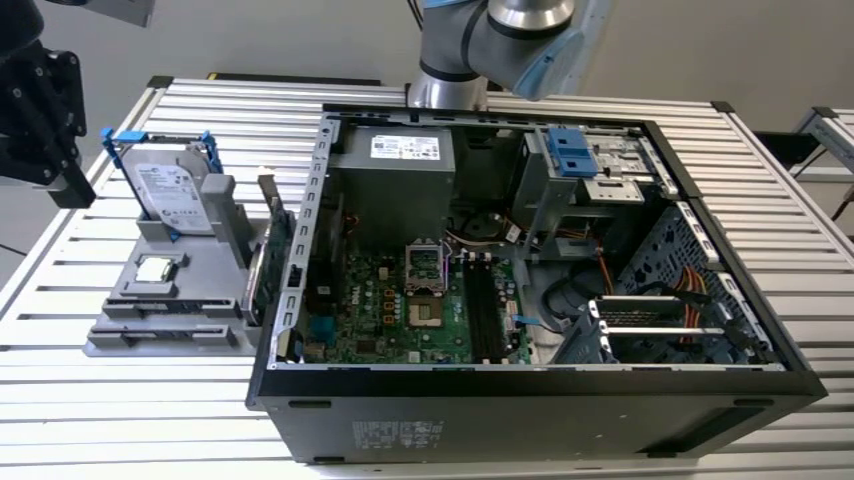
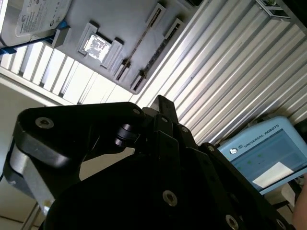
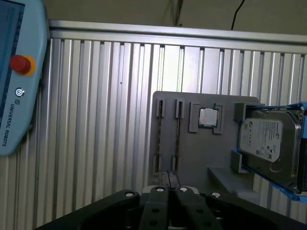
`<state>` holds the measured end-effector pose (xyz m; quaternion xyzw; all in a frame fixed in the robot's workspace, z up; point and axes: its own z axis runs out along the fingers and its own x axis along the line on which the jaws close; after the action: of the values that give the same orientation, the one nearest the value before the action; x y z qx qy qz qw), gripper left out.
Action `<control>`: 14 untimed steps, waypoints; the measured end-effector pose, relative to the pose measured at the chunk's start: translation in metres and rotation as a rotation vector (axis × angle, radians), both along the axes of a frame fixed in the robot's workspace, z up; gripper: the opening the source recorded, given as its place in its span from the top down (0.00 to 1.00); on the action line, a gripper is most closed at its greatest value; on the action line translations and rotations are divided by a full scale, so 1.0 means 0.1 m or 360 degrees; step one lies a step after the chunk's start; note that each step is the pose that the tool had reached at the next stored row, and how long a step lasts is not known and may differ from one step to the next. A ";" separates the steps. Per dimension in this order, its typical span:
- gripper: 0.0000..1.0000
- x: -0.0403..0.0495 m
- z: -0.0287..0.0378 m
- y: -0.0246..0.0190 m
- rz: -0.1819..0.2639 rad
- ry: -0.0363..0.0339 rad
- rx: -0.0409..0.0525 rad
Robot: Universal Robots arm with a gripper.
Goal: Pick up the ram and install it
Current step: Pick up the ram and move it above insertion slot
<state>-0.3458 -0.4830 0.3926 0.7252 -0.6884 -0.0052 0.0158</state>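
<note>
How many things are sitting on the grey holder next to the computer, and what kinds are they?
Hard drive: 1
Processor chip: 1
Thin boards on edge: 3
Total: 5

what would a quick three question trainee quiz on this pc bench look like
1. True or false: the gripper is holding the ram.
2. In the grey holder, what lies between the ram and the hard drive? A) fan B) processor chip C) screwdriver
3. In the exterior view, on which side of the open computer case does the holder sit?
Key: 1 false, the ram stands on edge in the holder; 2 B; 3 the exterior view's left.
</note>
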 end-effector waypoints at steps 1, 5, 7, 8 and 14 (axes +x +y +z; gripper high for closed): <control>0.00 0.000 0.000 0.000 0.0000 0.0000 0.0000; 0.00 0.000 0.000 0.000 0.0000 0.0000 0.0000; 0.00 0.000 0.000 0.000 0.0000 0.0000 0.0000; 0.00 0.000 0.000 0.000 0.0000 0.0000 0.0000; 0.00 -0.001 -0.009 0.000 -0.0029 0.0000 0.0000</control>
<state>-0.3459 -0.4830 0.3917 0.7188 -0.6950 -0.0054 0.0158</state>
